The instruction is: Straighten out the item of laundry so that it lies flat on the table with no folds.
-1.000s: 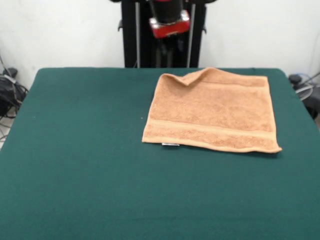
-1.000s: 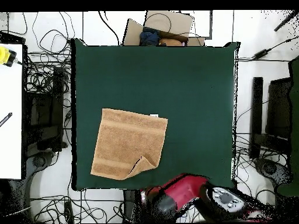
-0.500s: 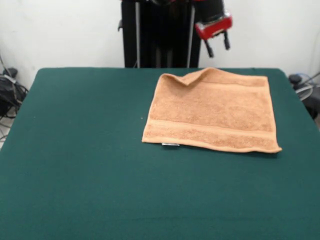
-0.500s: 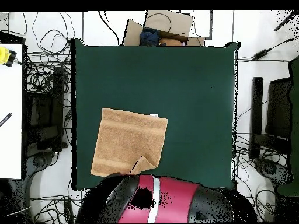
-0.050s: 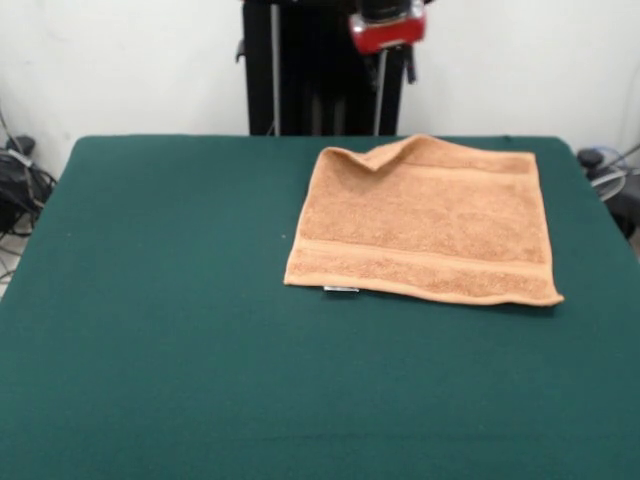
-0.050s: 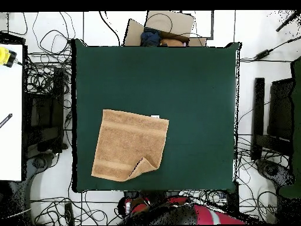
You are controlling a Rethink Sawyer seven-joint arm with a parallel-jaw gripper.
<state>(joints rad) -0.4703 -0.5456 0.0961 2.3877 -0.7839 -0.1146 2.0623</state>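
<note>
The tan-orange item of laundry [image 5: 425,225] lies on the right part of the green table [image 5: 150,300], close to its far edge. Most of it is flat, with a woven band along its near side and a small white tag [image 5: 340,289] on that edge. Its far left corner [image 5: 385,155] is folded over onto the cloth. From overhead the item of laundry [image 6: 129,144] sits at the table's [image 6: 194,106] lower left, the turned-over corner [image 6: 144,168] nearest the robot. My gripper [image 5: 392,55] hangs high behind the folded corner, beyond the table's far edge, holding nothing.
Black pedestal posts [image 5: 300,70] stand behind the table. Overhead, the red arm [image 6: 200,213] lies below the table's bottom edge. Tangled cables [image 6: 50,76] surround the table, a cardboard box [image 6: 161,29] sits past its top edge, and a white surface [image 6: 10,112] lies at left.
The gripper swung left and slightly up from half a second ago, after swinging right before that. Overhead, the arm drew back off the towel's lower edge. The towel has not moved.
</note>
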